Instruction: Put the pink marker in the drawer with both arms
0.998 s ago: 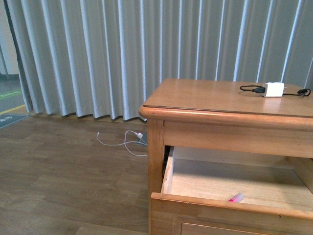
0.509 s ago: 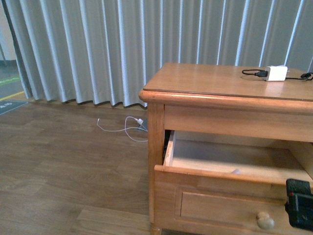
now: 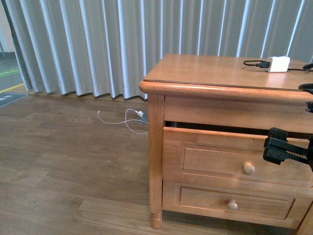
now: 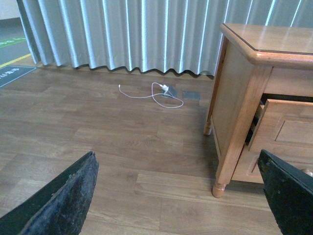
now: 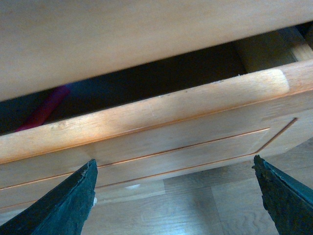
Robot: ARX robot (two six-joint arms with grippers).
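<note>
The drawer [image 3: 220, 156] is the upper one of a wooden nightstand [image 3: 220, 73] and stands almost shut, with a narrow dark gap above its front. Its pale knob [image 3: 249, 169] faces me. My right gripper [image 3: 284, 149] is open, just in front of the drawer front, right of the knob. In the right wrist view the open gripper [image 5: 176, 200] faces the drawer front [image 5: 146, 142]. The pink marker [image 5: 46, 110] lies inside in the dark gap. My left gripper [image 4: 176, 205] is open and empty over the floor, left of the nightstand. The drawer's side [image 4: 286, 129] shows there.
A white charger block with a black cable [image 3: 279, 63] lies on the nightstand top. A second drawer [image 3: 232, 203] sits below. A white cable [image 3: 124, 120] lies on the wooden floor by the grey curtain [image 3: 98, 44]. The nightstand's front leg [image 4: 220, 186] stands near my left gripper.
The drawer has gone from wide open to almost shut. The pink marker has dropped out of the front view. My right gripper has come up in front of the drawer front.
</note>
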